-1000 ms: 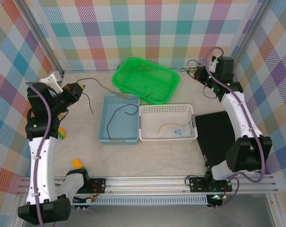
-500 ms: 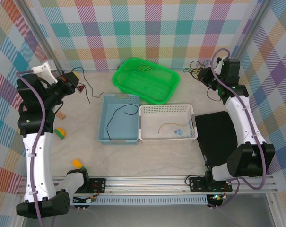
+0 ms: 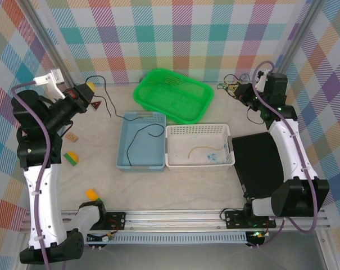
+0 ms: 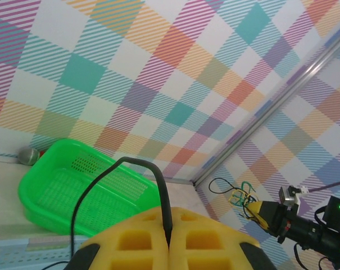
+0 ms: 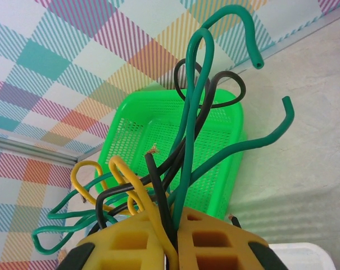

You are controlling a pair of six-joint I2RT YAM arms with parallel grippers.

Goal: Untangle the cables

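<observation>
My left gripper (image 3: 90,90) is raised at the far left, shut on a long black cable (image 3: 106,104) that loops up and hangs down over the table. In the left wrist view this black cable (image 4: 160,188) rises from between the closed yellow pads of the left gripper (image 4: 170,220). My right gripper (image 3: 241,90) is at the far right, shut on a tangle of cables (image 3: 228,83). Seen from the right wrist, green, black and yellow cables (image 5: 191,118) fan out from the right gripper (image 5: 172,233).
A green basket (image 3: 138,91) stands at the back centre. In front of it a blue bin (image 3: 122,153) holds a black cable (image 3: 137,138), and a white basket (image 3: 198,127) holds a yellow cable (image 3: 199,149). A black mat (image 3: 258,160) lies on the right. Small blocks (image 3: 71,158) lie on the left.
My left gripper has drawn back to the left and upward with the black cable, whose end has left the green basket. The right gripper has shifted slightly with its tangle.
</observation>
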